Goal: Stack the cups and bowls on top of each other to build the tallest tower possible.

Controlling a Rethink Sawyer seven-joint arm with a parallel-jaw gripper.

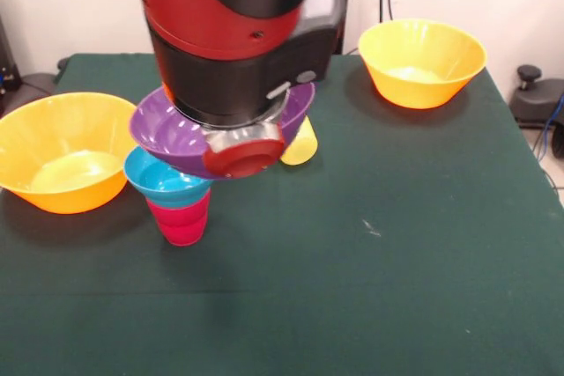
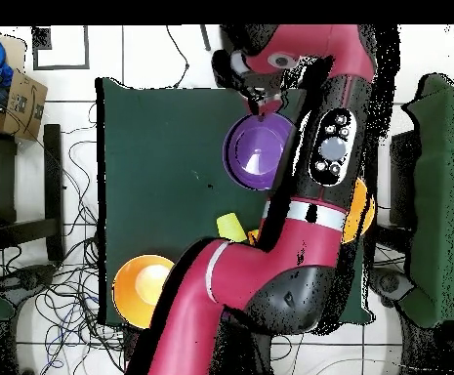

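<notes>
Gripper [image 2: 262, 101] mostly hidden by arm [image 1: 238, 33], appears clamped on purple bowl [image 1: 172, 138] rim; bowl tilted over tower: cyan bowl [image 1: 159, 178] on red cup [image 1: 182, 217]; 2 orange bowls [image 1: 66, 165] look empty.

Seen across the green surface [image 1: 370, 288]: a red cup [image 1: 181, 220] standing upright near the left centre, with a cyan bowl [image 1: 164, 179] seated on top of it as a short tower. Above but not touching that, a purple bowl [image 1: 167, 136], tilted and partly hidden under the red and black arm [image 1: 238, 33]. Behind it, a yellow cup [image 1: 300, 146] lying on its side. At far left, a large orange bowl [image 1: 63, 163]; at far right, toward the back, a second orange bowl [image 1: 421, 61], both upright.
</notes>
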